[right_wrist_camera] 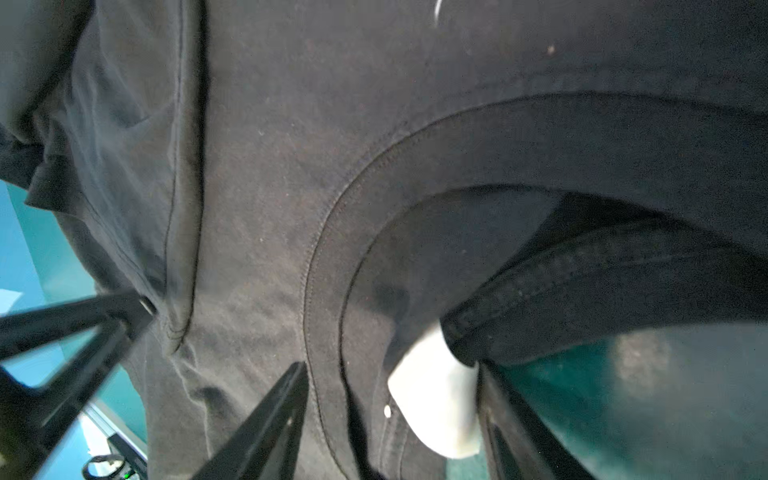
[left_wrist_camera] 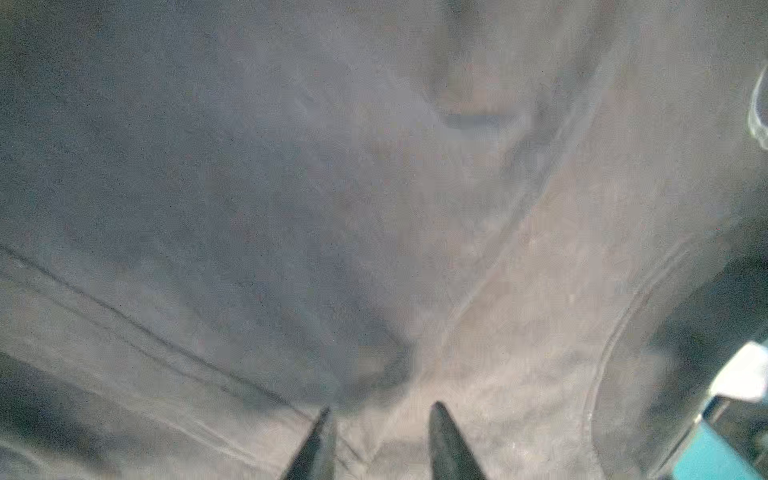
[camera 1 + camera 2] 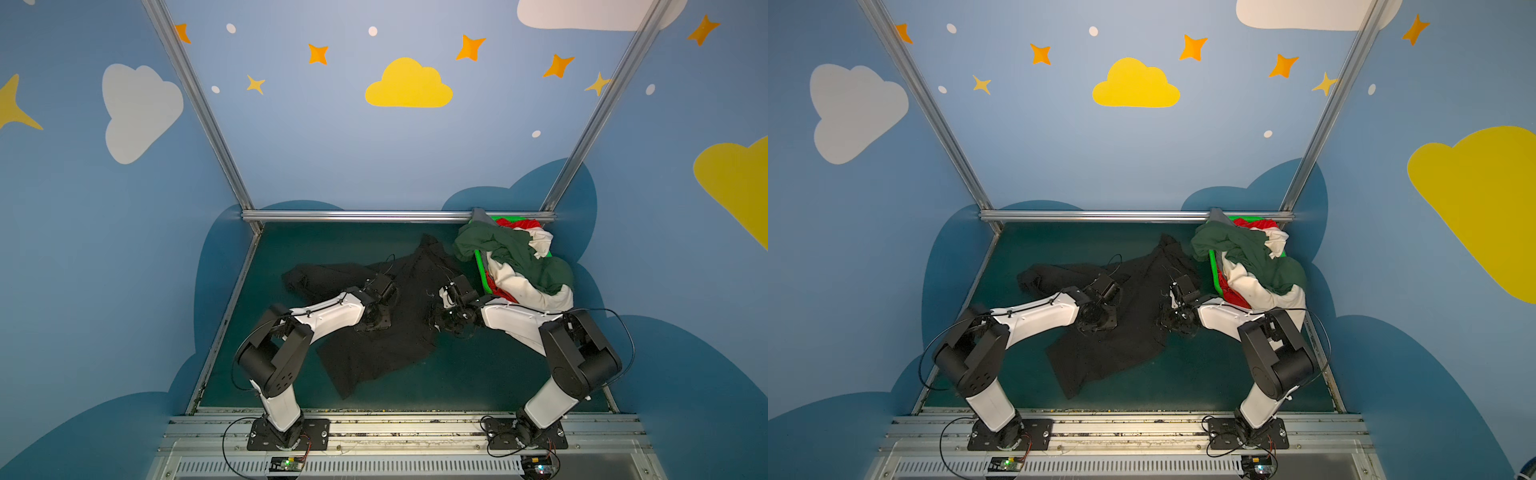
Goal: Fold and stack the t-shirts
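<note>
Handling the black t-shirt (image 3: pixel 374 349) calls for edge grips: judged by its creases, it is light, limp cotton that will sag and drag rather than hold shape. It lies rumpled on the teal counter (image 3: pixel 478 374), centre of frame in both top views. The best holds are probably the collar (image 1: pixel 328 266) (a stitched, double-seamed band with a white label (image 1: pixel 432 399) inside) and the shoulder seams.

The right end effector (image 1: pixel 390 368) stands spread, straddling the collar band without pinching it yet. The left end effector (image 2: pixel 380 411) is parted over flat matte cloth, gripping nothing visible.

At upper right of the counter, the bright green plastic basket (image 3: pixel 481 266) holds a dark green t-shirt (image 3: pixel 511 249), a white t-shirt (image 3: pixel 519 291) and a red t-shirt (image 3: pixel 528 224), heaped softly.
</note>
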